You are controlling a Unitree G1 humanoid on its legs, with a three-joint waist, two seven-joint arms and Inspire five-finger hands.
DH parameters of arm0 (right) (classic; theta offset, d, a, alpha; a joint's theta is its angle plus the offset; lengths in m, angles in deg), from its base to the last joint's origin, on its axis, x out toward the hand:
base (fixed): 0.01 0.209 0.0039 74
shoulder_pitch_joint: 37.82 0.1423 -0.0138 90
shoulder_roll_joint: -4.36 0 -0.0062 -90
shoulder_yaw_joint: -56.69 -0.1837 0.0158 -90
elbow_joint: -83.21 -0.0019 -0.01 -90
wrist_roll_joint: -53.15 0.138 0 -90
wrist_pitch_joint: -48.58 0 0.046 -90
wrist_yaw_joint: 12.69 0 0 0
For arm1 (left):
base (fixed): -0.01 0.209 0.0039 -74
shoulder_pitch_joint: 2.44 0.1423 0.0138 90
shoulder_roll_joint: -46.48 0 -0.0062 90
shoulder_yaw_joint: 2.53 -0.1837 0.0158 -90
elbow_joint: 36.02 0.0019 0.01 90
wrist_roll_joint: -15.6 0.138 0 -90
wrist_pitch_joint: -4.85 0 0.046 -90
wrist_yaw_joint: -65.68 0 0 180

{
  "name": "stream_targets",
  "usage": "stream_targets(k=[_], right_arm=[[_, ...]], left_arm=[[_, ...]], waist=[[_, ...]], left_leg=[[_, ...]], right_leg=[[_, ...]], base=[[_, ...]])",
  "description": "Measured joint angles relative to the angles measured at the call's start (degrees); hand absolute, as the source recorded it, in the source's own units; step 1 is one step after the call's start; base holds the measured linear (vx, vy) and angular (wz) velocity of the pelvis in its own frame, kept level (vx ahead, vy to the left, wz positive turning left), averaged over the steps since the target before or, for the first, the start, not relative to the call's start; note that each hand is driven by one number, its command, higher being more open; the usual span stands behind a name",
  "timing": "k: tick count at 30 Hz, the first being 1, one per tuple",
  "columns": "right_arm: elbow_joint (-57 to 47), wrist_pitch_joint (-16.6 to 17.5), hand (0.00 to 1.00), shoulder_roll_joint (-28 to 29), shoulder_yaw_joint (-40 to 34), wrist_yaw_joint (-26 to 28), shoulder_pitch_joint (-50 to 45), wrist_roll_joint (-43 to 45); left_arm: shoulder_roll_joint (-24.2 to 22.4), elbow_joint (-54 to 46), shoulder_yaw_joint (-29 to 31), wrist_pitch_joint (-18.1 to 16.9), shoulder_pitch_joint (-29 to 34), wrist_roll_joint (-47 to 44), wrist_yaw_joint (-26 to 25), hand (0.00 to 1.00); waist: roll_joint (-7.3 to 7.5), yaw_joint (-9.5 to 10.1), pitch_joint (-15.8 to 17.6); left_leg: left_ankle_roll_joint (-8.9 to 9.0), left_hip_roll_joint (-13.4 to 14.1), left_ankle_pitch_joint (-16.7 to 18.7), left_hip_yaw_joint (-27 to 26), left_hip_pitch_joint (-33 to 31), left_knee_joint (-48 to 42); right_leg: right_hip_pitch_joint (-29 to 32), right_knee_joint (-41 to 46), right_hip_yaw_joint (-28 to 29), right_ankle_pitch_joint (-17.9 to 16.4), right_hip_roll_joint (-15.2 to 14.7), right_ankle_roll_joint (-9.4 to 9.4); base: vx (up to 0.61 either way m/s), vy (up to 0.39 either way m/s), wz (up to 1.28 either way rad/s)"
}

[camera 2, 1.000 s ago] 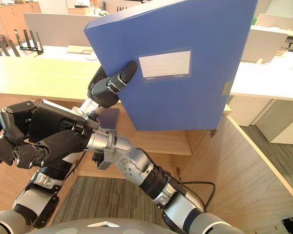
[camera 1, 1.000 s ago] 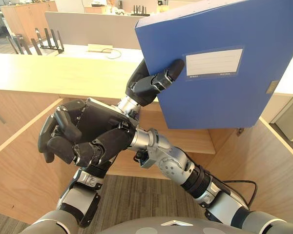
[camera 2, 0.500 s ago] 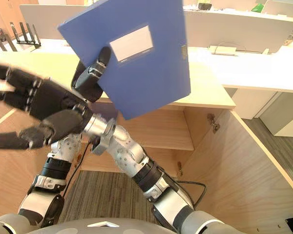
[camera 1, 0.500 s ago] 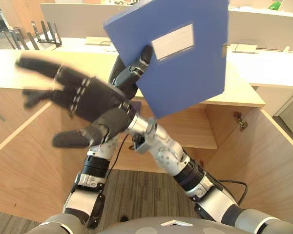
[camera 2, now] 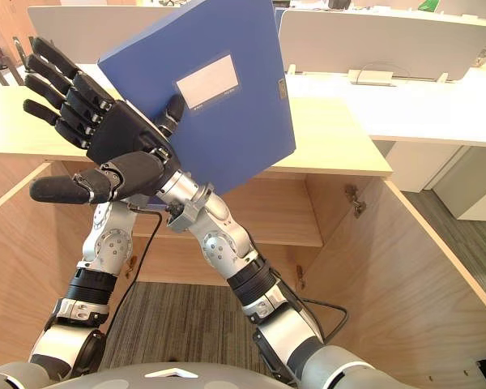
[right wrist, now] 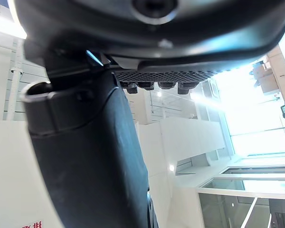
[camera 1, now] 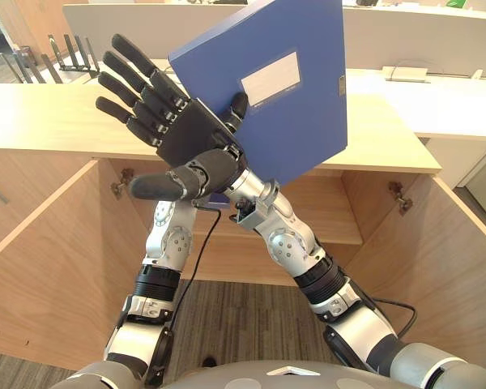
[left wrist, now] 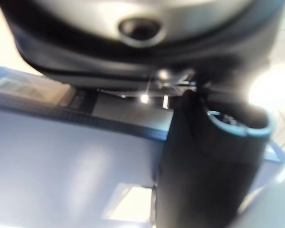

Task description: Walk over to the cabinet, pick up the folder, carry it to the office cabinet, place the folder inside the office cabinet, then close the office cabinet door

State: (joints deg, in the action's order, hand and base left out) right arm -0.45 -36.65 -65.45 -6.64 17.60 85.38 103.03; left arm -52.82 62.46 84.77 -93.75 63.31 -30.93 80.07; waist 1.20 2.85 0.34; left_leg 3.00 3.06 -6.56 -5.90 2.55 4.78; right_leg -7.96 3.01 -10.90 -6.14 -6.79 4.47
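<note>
A blue folder [camera 1: 300,105] with a white label is held up, tilted, above the open office cabinet [camera 1: 324,227]. My left hand [camera 1: 237,105] grips it from behind at its lower left corner, thumb pressed on the front face; the left wrist view shows that thumb [left wrist: 204,166] against the blue cover [left wrist: 61,166]. My right hand [camera 1: 174,134] is raised just left of the folder, palm up, fingers spread straight and thumb out, holding nothing. Its arm crosses in front of my left arm.
The wooden cabinet's top [camera 1: 49,121] runs across the view under the folder. Both cabinet doors stand swung out, the left door [camera 1: 40,259] and the right door [camera 1: 454,267]. A shelf [camera 2: 267,235] sits inside. Desks with grey partitions [camera 2: 389,32] lie beyond.
My right hand has gone from a curled fist low at the left to straight spread fingers, raised beside the folder. The folder now sits further left and more tilted; the camera has shifted too.
</note>
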Motion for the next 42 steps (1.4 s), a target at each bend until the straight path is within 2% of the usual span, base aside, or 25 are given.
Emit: stream_targets(k=[7, 11, 13, 15, 19, 24, 28, 31, 33, 35, 36, 38, 42], right_arm=[[-4.25, 0.64, 1.00, -0.08, -3.05, -2.91, 0.05, 0.64], [-6.07, 5.35, 1.00, -0.75, -9.32, -6.85, 0.03, 1.07], [-6.09, 7.22, 1.00, -1.50, -10.14, -8.56, -0.40, 1.00], [-6.00, 8.15, 1.00, -1.72, -7.74, -10.90, -2.57, -0.09], [-4.40, 6.76, 1.00, -1.37, 0.55, -12.22, -3.50, -0.04], [-4.35, 4.70, 1.00, -1.78, 5.35, -12.29, -3.60, 0.04], [-5.20, 4.60, 1.00, -1.82, 4.95, -13.37, -3.59, 0.48], [-9.16, 4.68, 1.00, -2.48, 0.74, -15.79, -3.59, 0.45], [-12.15, 5.87, 1.00, -2.46, -5.41, -18.24, -3.49, 0.17], [-15.93, 9.87, 1.00, -3.03, -15.41, -22.10, -2.86, -0.06], [-17.95, 12.97, 1.00, -3.79, -20.46, -24.15, -2.82, -0.10], [-20.46, 17.21, 1.00, -6.18, -27.73, -27.18, -2.83, -0.22], [-24.67, 20.70, 1.00, -10.75, -33.06, -31.81, -2.95, -4.84]], left_arm=[[-0.02, -0.01, 2.32, -0.33, -0.10, 0.15, -0.25, 0.00], [0.00, -0.01, 5.60, -2.49, -0.09, 0.34, -2.28, 0.00], [0.00, -0.02, 6.87, -3.71, -0.09, 0.87, -4.16, 0.00], [0.12, -0.13, 7.55, -4.79, -0.13, 3.69, -7.84, 0.00], [-0.18, -0.01, 5.80, -4.80, -0.90, 6.93, -12.90, 0.00], [-1.45, 0.00, 3.98, -4.79, -2.53, 8.74, -16.00, 0.00], [-1.17, 0.00, 3.54, -4.79, -3.55, 9.32, -16.90, 0.00], [-0.98, -0.03, 3.48, -4.74, -4.96, 10.10, -16.89, 0.00], [-0.42, -0.11, 3.54, -4.78, -4.98, 10.60, -16.50, 0.00], [0.87, -0.11, 3.89, -4.77, -4.84, 10.61, -16.37, 0.00], [1.41, -0.11, 4.72, -4.78, -4.84, 10.62, -16.30, 0.00], [2.54, -0.13, 6.42, -4.78, -4.67, 10.60, -16.28, 0.00], [3.00, -1.96, 8.26, -4.78, -1.95, 10.58, -16.22, 0.00]], waist=[[-0.02, 0.07, -0.02], [-0.20, 0.02, -0.12], [-0.50, 0.01, -0.31], [-1.00, -0.10, -0.62], [-1.20, -0.18, -0.78], [-1.15, 0.10, -0.85], [-1.11, -0.08, -1.99], [-1.07, 0.14, -2.09], [-1.04, 0.22, -2.16], [-1.03, 0.29, -2.16], [-1.04, 0.25, -2.16], [-1.22, -0.01, -2.27], [-2.59, -0.57, -3.17]], left_leg=[[0.00, 0.03, 0.04, -0.14, 0.01, -0.01], [0.01, 0.04, 0.05, -0.24, 0.02, -0.02], [0.02, 0.08, 0.10, -0.40, 0.06, -0.01], [0.12, 0.23, 0.18, -0.70, 0.14, -0.01], [0.16, 0.60, 0.19, -0.79, 0.18, -0.02], [0.16, 0.50, 0.19, -0.64, 0.51, -0.01], [0.16, 0.45, 0.19, -0.67, 0.52, 0.01], [0.16, 0.49, 0.16, -0.65, 0.55, 0.01], [0.14, 0.45, 0.15, -0.65, 0.55, 0.01], [0.09, 0.36, 0.12, -0.65, 0.46, 0.00], [0.08, 0.28, 0.12, -0.66, 0.46, 0.00], [0.08, 0.25, 0.12, -0.69, 0.42, 0.00], [0.09, 0.36, 0.13, -0.80, 0.42, 0.00]], right_leg=[[0.10, 0.05, 0.10, 0.00, 0.01, 0.00], [0.14, 0.04, 0.16, 0.01, 0.00, 0.00], [0.20, 0.03, 0.30, 0.02, 0.01, -0.01], [0.30, -0.04, 0.63, 0.03, 0.13, -0.03], [0.38, -0.04, 0.83, 0.09, 0.54, -0.13], [-0.11, -0.05, 0.65, 0.09, 0.43, -0.14], [-0.12, -0.05, 0.60, 0.09, 0.35, -0.14], [-0.14, 0.03, 0.59, 0.09, 0.40, -0.14], [-0.14, 0.04, 0.59, 0.11, 0.37, -0.11], [-0.07, 0.00, 0.59, 0.16, 0.30, -0.03], [-0.09, -0.05, 0.59, 0.17, 0.23, -0.02], [-0.04, -0.13, 0.63, 0.17, 0.21, 0.00], [-0.17, -0.18, 0.94, 0.18, 0.28, 0.01]], base=[[0.00, 0.000, 0.00], [0.00, 0.000, 0.00], [0.00, 0.000, -0.04], [0.00, -0.006, -0.07], [0.00, -0.007, -0.03], [0.00, 0.000, 0.00], [0.00, 0.000, 0.00], [0.00, 0.000, 0.00], [0.00, 0.000, 0.00], [0.00, 0.000, 0.00], [0.00, 0.000, 0.00], [0.00, 0.000, -0.02], [0.00, 0.000, -0.05]])
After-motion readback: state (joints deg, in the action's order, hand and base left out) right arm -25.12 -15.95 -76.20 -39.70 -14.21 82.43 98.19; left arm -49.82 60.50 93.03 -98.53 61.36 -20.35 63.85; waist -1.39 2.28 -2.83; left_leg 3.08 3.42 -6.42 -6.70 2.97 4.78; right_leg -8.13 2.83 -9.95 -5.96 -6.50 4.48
